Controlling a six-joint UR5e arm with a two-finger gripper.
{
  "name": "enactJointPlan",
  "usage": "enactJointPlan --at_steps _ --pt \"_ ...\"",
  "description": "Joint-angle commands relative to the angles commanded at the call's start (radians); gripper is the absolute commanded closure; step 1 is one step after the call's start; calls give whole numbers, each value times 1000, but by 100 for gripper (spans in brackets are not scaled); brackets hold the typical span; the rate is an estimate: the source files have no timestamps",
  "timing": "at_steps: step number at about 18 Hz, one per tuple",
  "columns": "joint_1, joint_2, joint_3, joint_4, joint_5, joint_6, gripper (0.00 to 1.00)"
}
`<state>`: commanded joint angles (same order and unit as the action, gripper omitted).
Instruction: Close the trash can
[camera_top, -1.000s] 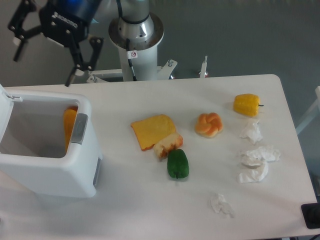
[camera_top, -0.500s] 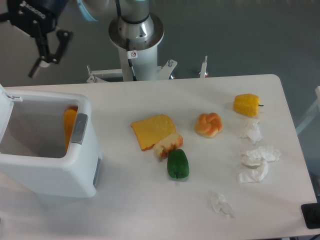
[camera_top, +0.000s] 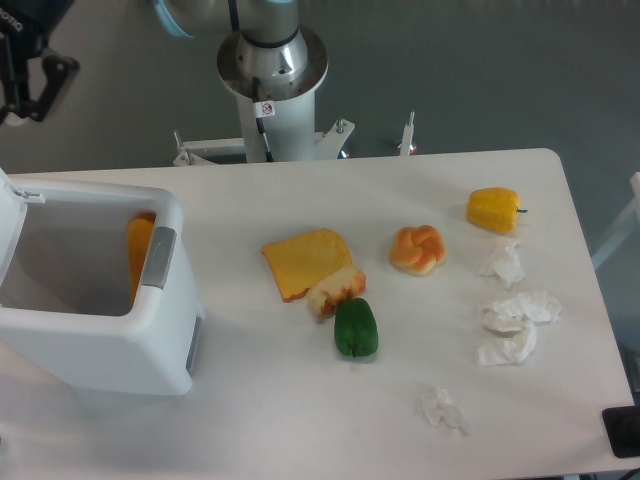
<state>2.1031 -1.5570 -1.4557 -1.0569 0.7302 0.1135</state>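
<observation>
The trash can (camera_top: 150, 340) is a large white bin on the table's left side, and its top stands open. Its lid (camera_top: 8, 225) is tipped up at the left frame edge, and a grey latch tab (camera_top: 160, 257) sits on the right rim. An orange item (camera_top: 138, 250) lies inside against the right wall. My gripper (camera_top: 20, 100) hangs at the top left corner, above and behind the bin and well apart from it. It is partly cut off by the frame edge, with one splayed finger (camera_top: 48, 85) showing and nothing held.
On the table lie an orange-yellow slice with a bread piece (camera_top: 310, 265), a green pepper (camera_top: 355, 328), a knotted bun (camera_top: 418, 249), a yellow pepper (camera_top: 494, 209) and several crumpled tissues (camera_top: 512, 320). The robot base (camera_top: 272, 80) stands behind the table.
The gripper has swung left and up, from above the bin's back right corner to the top left corner of the frame. The lid and the food have not moved.
</observation>
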Motion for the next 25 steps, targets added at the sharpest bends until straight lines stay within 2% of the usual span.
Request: enactJointPlan --at_steps 25 --pt "-77 -9 -3 2 -2 0 0"
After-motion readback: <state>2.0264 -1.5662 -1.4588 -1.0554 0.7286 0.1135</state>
